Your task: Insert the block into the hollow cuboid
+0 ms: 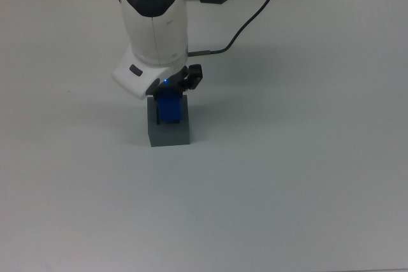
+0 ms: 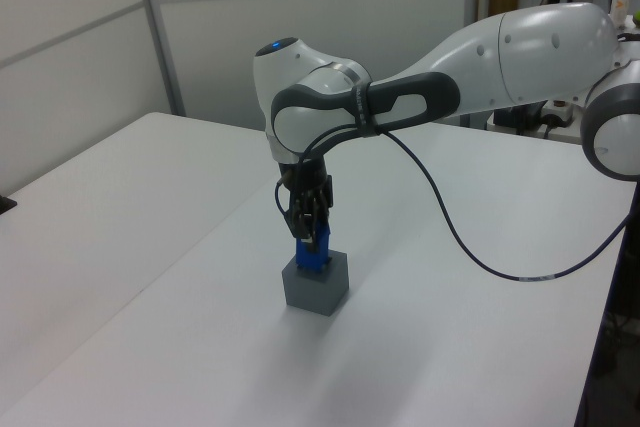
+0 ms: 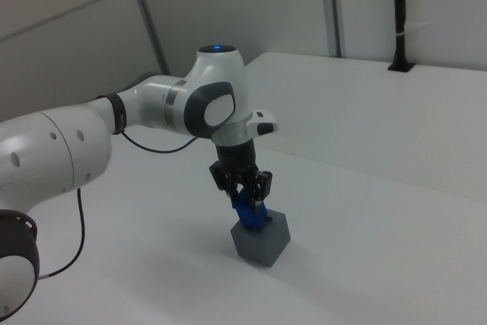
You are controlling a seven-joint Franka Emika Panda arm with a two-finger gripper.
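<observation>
Tool [image 2: 311, 240] grips block [image 1: 169, 107] directly over hollow cuboid [image 1: 169, 132].

block [image 1: 169, 107]: bright blue, plain, matt; looks like plastic
hollow cuboid [image 1: 169, 133]: grey, matt, smooth flat faces
arm shell [image 1: 155, 17]: white, glossy, smooth, hard like plastic; dark grey smooth bands at the joints
gripper [image 3: 247, 197]: black, dull finish, with some small glossy parts
cable [image 2: 470, 252]: black, smooth sheath, like rubber
desk [image 1: 306, 176]: white, matt, even and smooth
</observation>
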